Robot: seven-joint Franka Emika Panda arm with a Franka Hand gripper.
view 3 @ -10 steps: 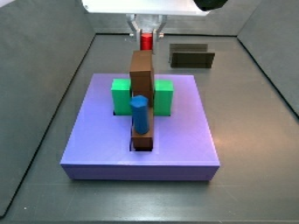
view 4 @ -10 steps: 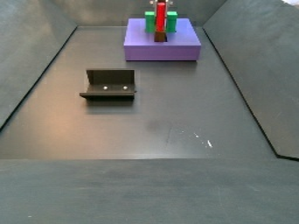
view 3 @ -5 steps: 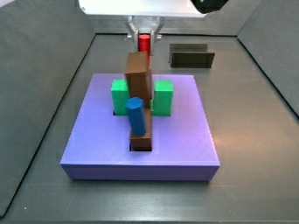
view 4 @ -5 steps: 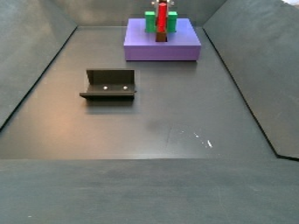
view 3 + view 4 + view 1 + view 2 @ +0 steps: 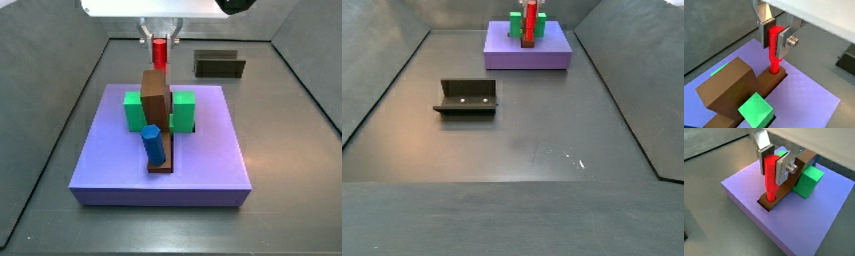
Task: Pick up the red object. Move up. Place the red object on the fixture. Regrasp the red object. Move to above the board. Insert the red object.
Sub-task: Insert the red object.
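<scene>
Inspecting gripper point(image 5: 776, 31): we find it clamped on the red object point(image 5: 773, 49) | peg upright, tip in the brown piece's hole | fixture point(image 5: 466, 97) well apart, 7 o'clock of board.

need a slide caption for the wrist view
Gripper holds the red peg upright, its tip in the hole at the brown bar's low end.

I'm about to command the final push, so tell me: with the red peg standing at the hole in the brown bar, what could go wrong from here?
1. The gripper holds the short bright red peg with its lower tip at the round hole in the brown bar's low end; a slight offset could catch the hole edge and jam.
2. The brown bar's tall part stands close beside the peg, so sideways correction may knock it.
3. The fingers clamp only its upper part; pushing down might make it slip.
</scene>
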